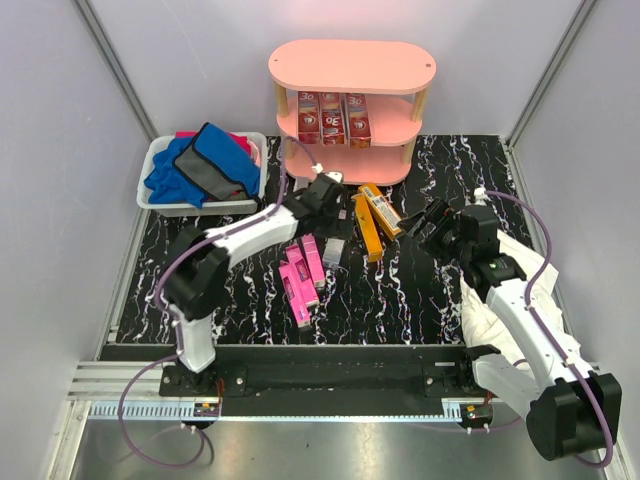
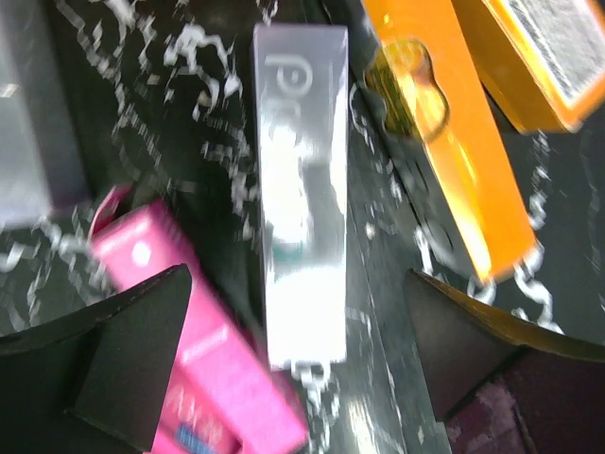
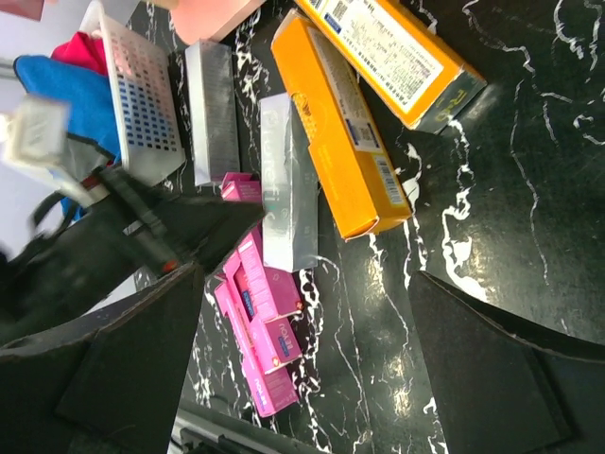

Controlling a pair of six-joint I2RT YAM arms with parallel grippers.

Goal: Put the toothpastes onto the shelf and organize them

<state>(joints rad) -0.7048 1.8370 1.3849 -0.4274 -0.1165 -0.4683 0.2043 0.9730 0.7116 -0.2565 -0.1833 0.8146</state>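
Silver box (image 2: 301,189) — under wide-open, empty left hand (image 2: 298,276)

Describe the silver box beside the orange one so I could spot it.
Start at the pink shelf at the back of the table and drop to the boxes lying flat before it. Alongside the orange box lies a silver box; unlike the other silver box nearer the white bin, its end reaches the pink boxes.

Left hand (image 1: 333,193), right hand (image 1: 428,220) — both spread wide

White bin (image 1: 150,170) holds blue, grey cloths (image 1: 205,165).
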